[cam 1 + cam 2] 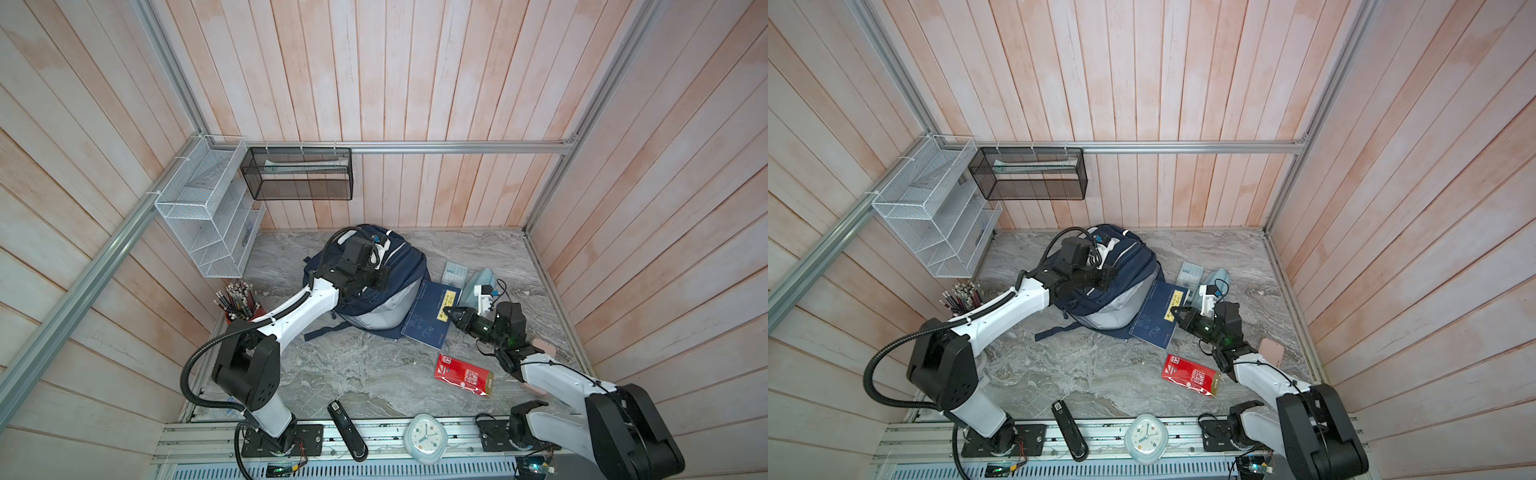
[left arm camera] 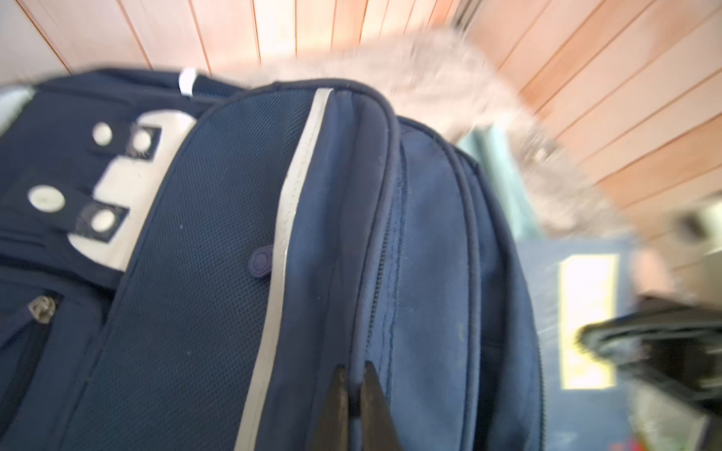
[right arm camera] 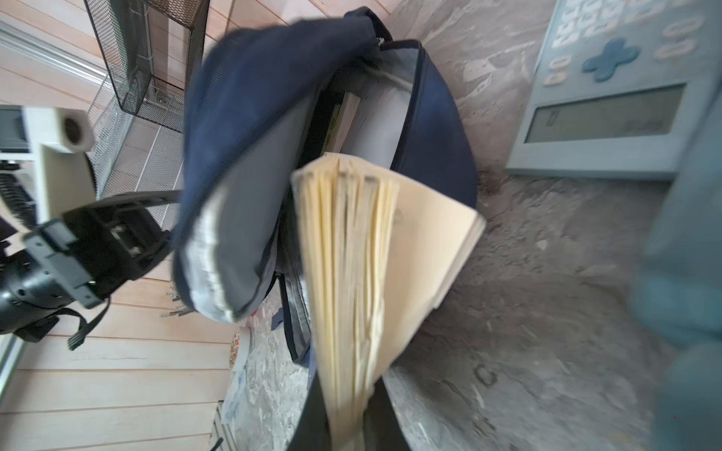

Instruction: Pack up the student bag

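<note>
The navy student bag [image 1: 401, 268] [image 1: 1133, 266] lies at the back middle of the marble table. Its mouth gapes toward the right and shows grey lining [image 3: 250, 203], with a book [image 3: 344, 121] inside. My left gripper [image 2: 353, 375] [image 1: 380, 277] is shut on a fold of the bag's fabric [image 2: 422, 242] beside a zipper. A blue notebook [image 1: 430, 318] [image 1: 1156, 320] leans against the bag's open side, and my right gripper [image 1: 448, 312] [image 1: 1177, 311] [image 3: 351, 414] is shut on its edge. The notebook's cream pages [image 3: 351, 254] fan out, with the far corner at the bag's mouth.
A calculator [image 1: 454, 272] [image 3: 609, 117] and a light-blue pouch [image 1: 482, 284] lie right of the bag. A red box [image 1: 463, 376] lies nearer the front, with a stapler [image 1: 347, 430] and a clock [image 1: 426, 438] on the front rail. A pencil cup [image 1: 239, 301] and wire racks [image 1: 208, 208] are at the left.
</note>
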Controlling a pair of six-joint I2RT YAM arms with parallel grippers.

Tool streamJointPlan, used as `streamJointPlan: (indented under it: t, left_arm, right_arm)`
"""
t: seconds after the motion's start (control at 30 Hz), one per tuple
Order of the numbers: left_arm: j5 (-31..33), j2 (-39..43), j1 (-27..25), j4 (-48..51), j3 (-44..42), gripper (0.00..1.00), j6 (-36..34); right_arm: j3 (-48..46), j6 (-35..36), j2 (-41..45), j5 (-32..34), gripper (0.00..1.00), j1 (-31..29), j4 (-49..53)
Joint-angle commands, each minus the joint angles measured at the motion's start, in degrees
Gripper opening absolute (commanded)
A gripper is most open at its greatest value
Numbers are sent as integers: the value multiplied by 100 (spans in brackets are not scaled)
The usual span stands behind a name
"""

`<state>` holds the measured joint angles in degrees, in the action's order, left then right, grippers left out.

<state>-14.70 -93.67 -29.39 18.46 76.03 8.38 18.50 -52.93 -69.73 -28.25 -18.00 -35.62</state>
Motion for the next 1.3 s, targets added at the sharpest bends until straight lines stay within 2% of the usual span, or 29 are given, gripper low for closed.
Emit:
streamJointPlan:
  t: [0.0,0.17,0.23,0.4,0.57,0.6,0.63,0.7,0.8,0.87,0.93,1.03,1.17,1.27]
  left_arm:
    - [-1024,327,198,-262,267,0,285]
    - [-1905,551,741,-748,89,0,774]
    - [-1940,536,820,-731,86,0,859]
    - [-2060,532,855,-754,101,0,912]
    - [-2008,557,859,-879,-67,0,1082]
    - [-2065,551,864,-937,-141,0,1119]
    - [-2112,525,864,-958,-193,0,1143]
    - [-2103,497,867,-967,-275,0,1182]
    - [-1886,507,865,-1099,-467,0,1355]
    - [-1688,506,864,-1190,-587,0,1579]
    - [-1659,481,851,-1336,-705,0,1780]
    - [-1544,421,828,-1572,-927,0,1941]
    - [-1298,332,812,-1736,-1161,0,2049]
    - [-1225,276,744,-2034,-1448,0,2252]
  right_arm:
    - [582,-535,-775,363,0,-353,-1275]
    - [1948,-634,-2510,765,0,-977,-1739]
    - [2509,-810,-3195,1016,0,-1136,-1854]
    - [3919,-1830,-5048,1164,0,-1279,-2611]
    - [5403,-1636,-5920,1603,0,-1655,-1840]
    - [5579,-1590,-5993,1562,8,-1697,-1746]
    - [5713,-1507,-6052,1487,22,-1727,-1658]
    - [5773,-1325,-6045,1355,44,-1747,-1328]
    - [4931,-1334,-5620,1378,58,-1689,-1642]
    - [4484,-1156,-5211,1249,65,-1639,-1415]
    - [4121,-772,-4743,968,68,-1569,-903]
    - [3473,-266,-3911,927,69,-1544,-223]
    - [2425,29,-2866,836,69,-1534,222]
    - [1843,488,-1877,1258,69,-1617,988]
